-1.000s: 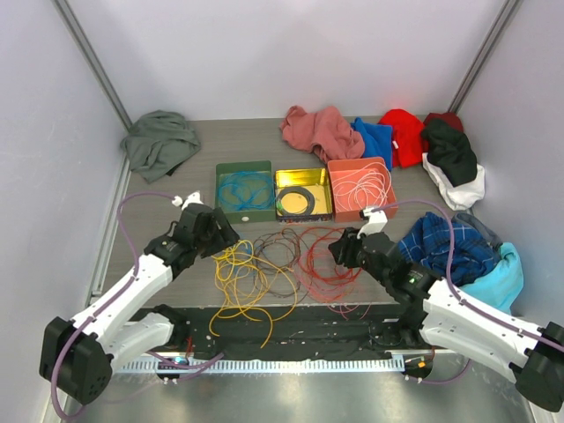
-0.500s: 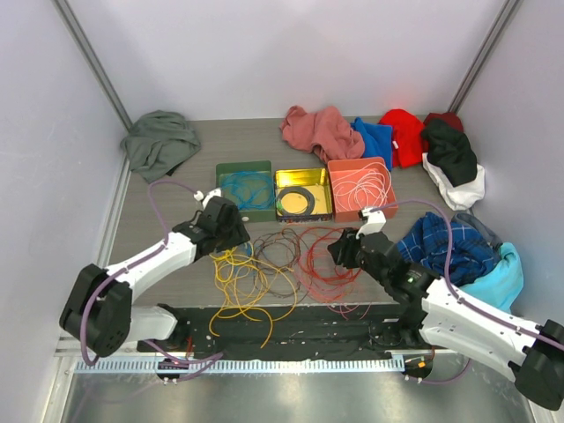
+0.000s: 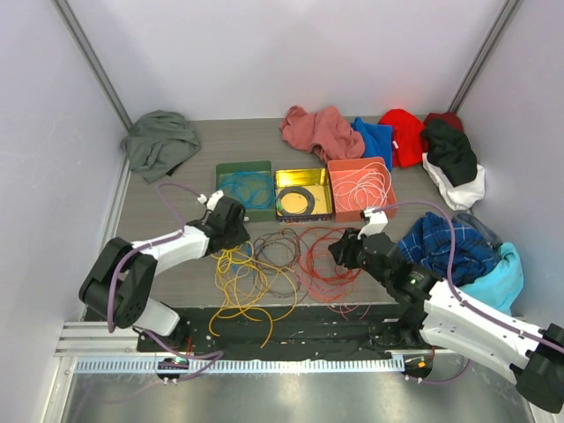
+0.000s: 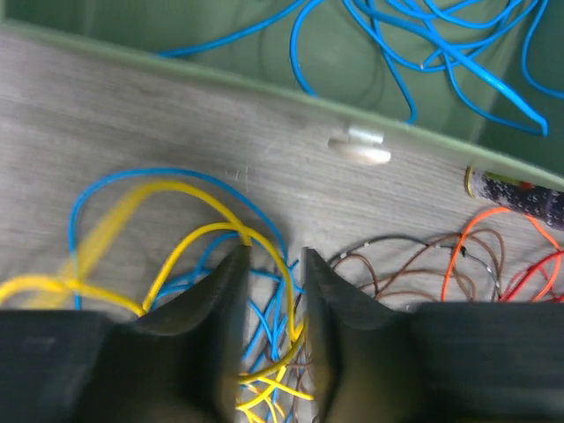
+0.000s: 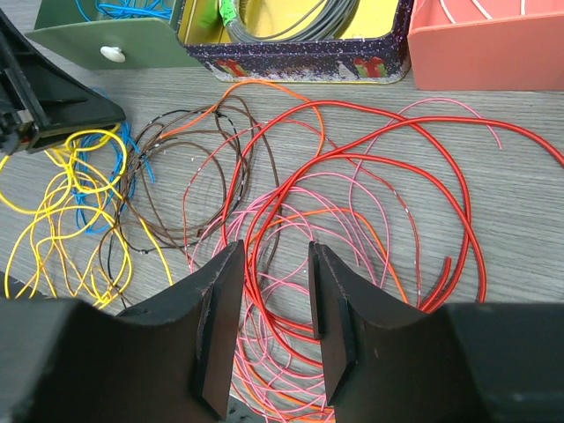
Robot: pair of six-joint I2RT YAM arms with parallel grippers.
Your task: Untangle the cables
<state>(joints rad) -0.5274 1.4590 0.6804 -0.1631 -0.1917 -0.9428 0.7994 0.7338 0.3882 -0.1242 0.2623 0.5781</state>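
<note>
Loose cables lie on the table in front of three tins: yellow point(image 3: 236, 273), dark brown point(image 3: 278, 251), red and pink point(image 3: 322, 260). My left gripper point(image 3: 232, 232) is open, low over the left heap, with yellow point(image 4: 176, 187) and blue point(image 4: 264, 308) cables between its fingers point(image 4: 273, 264). My right gripper point(image 3: 340, 252) is open and empty well above the red cable point(image 5: 348, 107) and pink loops point(image 5: 335, 220). Brown cable point(image 5: 176, 167) lies left of them.
A green tin point(image 3: 222, 189) holds blue cable, a yellow tin point(image 3: 322, 189) a black coiled ring, a salmon tin point(image 3: 388, 189) white cable. Clothes are heaped at the back left point(image 3: 160, 141), back right point(image 3: 322, 130) and right point(image 3: 441, 247).
My left gripper has moved right and forward onto the yellow and blue cables near the green tin. My right gripper has hardly moved.
</note>
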